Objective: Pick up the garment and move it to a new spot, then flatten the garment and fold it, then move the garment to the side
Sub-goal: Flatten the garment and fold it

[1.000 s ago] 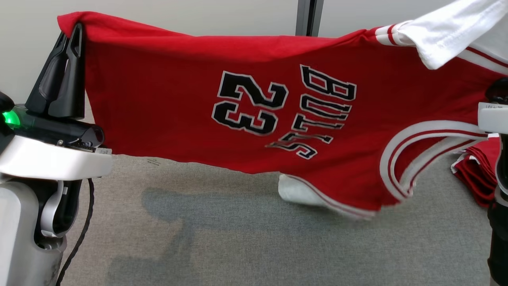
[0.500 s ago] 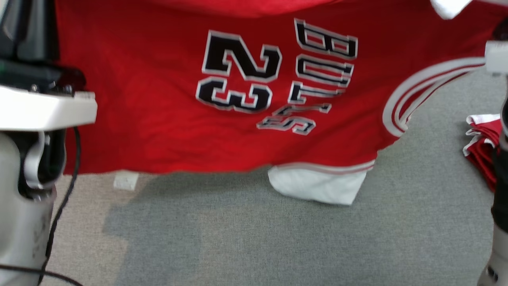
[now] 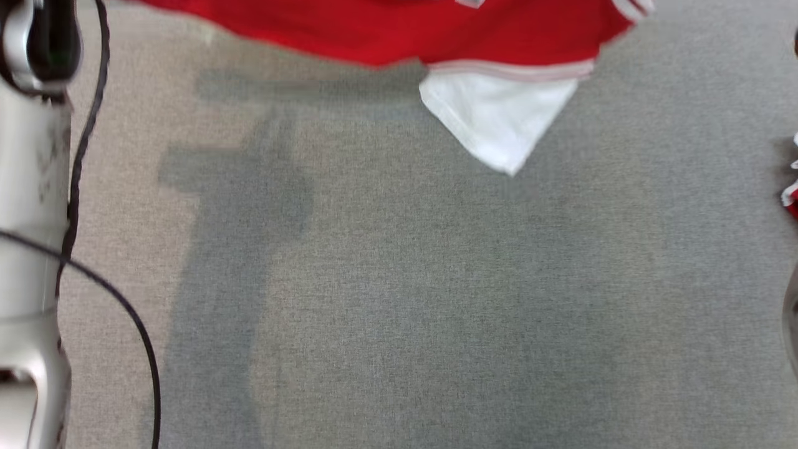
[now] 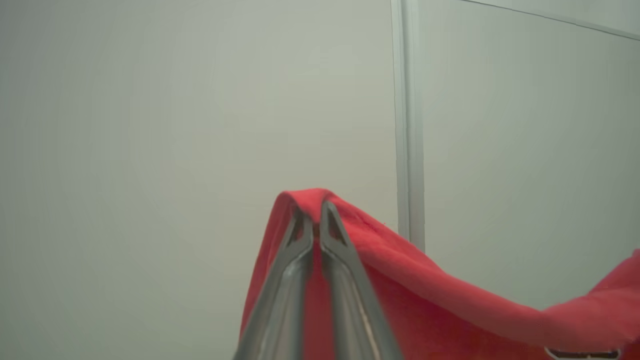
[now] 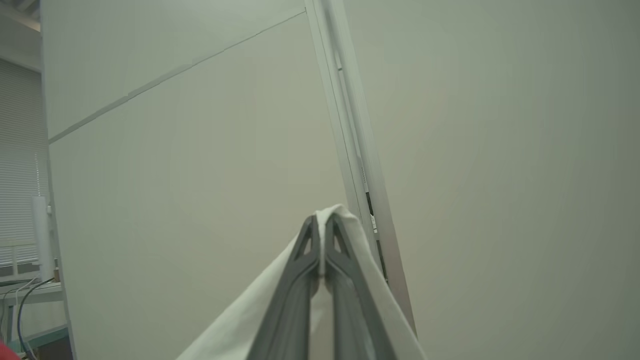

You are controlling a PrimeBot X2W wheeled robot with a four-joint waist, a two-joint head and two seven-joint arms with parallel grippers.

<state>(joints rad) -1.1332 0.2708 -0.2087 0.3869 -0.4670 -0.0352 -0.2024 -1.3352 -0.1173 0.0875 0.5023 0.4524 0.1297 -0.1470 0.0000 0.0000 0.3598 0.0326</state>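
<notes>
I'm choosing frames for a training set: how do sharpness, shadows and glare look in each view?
Head view: the red garment is smeared along its hem, likely motion blur; soft shadows lie on the grey surface; no glare. Left wrist view: the left pincer, near the lens, looks soft; even light. Right wrist view: the right pincer on white fabric is crisper; flat light.

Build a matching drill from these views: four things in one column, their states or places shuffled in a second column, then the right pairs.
Things
1. left gripper
2. right gripper
3. white flap
4. black cable

States or places
A. shut on white cloth
B. runs beside the pale arm at the head view's left edge
C. shut on a red fold of the jersey
D. hangs in a point below the red hem

Pairs: 1-C, 2-A, 3-D, 4-B
</notes>
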